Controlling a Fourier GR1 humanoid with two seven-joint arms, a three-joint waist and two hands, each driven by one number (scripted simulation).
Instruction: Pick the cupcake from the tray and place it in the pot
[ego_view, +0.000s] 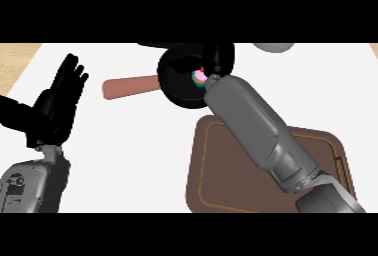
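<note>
A: Holding item: cupcake (199, 76), pinched in the right hand (215, 61), over the pot (177, 87), well clear of the tray (221, 170).
B: Method: lower inside the rim, then spread the fingers. Left hand (59, 100): resting open, view's left.

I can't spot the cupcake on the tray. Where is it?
In the head view it's at top centre, over the black pot, held by the right robot hand; only a bit of the cupcake shows.

Pot (177, 75) behind tray (221, 195), cupcake (199, 76) over pot
</note>
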